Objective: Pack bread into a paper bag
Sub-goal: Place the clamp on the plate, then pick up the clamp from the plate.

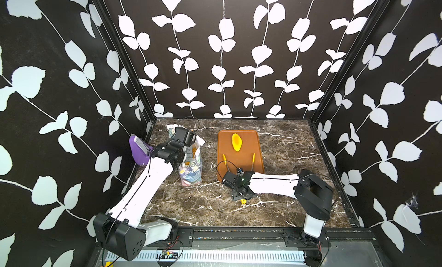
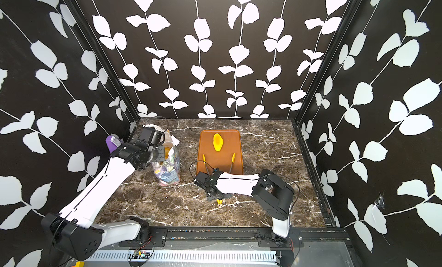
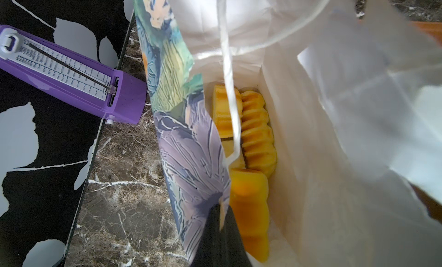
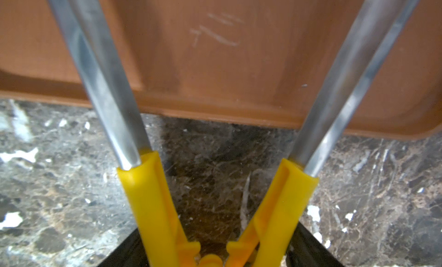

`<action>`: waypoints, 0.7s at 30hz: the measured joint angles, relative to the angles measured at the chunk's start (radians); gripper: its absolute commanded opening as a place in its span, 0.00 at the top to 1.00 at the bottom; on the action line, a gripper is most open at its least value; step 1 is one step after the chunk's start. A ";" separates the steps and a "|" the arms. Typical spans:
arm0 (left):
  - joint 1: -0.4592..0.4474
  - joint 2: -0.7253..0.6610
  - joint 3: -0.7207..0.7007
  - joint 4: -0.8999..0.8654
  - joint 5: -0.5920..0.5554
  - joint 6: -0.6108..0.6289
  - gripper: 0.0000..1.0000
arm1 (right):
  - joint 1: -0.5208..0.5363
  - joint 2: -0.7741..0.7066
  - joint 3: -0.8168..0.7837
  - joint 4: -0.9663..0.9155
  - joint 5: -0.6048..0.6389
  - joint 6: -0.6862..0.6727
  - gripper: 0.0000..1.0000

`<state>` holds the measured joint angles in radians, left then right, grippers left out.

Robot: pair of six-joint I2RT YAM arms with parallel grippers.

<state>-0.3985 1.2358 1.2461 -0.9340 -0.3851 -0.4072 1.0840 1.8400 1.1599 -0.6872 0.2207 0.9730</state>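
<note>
The flowered paper bag (image 1: 191, 175) (image 2: 167, 175) stands upright at the left of the table. My left gripper (image 1: 190, 154) (image 3: 221, 206) is shut on its near rim. In the left wrist view several golden bread pieces lie inside, among them a ridged loaf (image 3: 257, 134) and a segmented loaf (image 3: 250, 201). One oval bun (image 1: 236, 142) (image 2: 218, 142) lies at the far end of the brown tray (image 1: 256, 139). My right gripper (image 1: 241, 194) (image 4: 212, 249) is open around the yellow handles of the tongs (image 4: 148, 194). Their arms are spread wide over the tray's near end, short of the bun.
A purple box (image 1: 140, 150) (image 3: 71, 74) leans against the left wall just left of the bag. The tray's near rim (image 4: 215, 110) lies under the tongs' metal arms. Black leaf-patterned walls close in three sides of the marble table (image 1: 287, 146).
</note>
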 measured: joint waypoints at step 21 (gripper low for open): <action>0.000 0.023 0.000 -0.004 -0.022 0.019 1.00 | -0.056 0.055 0.066 0.040 -0.011 -0.048 0.24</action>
<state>-0.3988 1.2591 1.2465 -0.9382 -0.4068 -0.3878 1.0283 1.8954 1.2263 -0.6468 0.2092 0.9253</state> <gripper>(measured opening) 0.045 0.762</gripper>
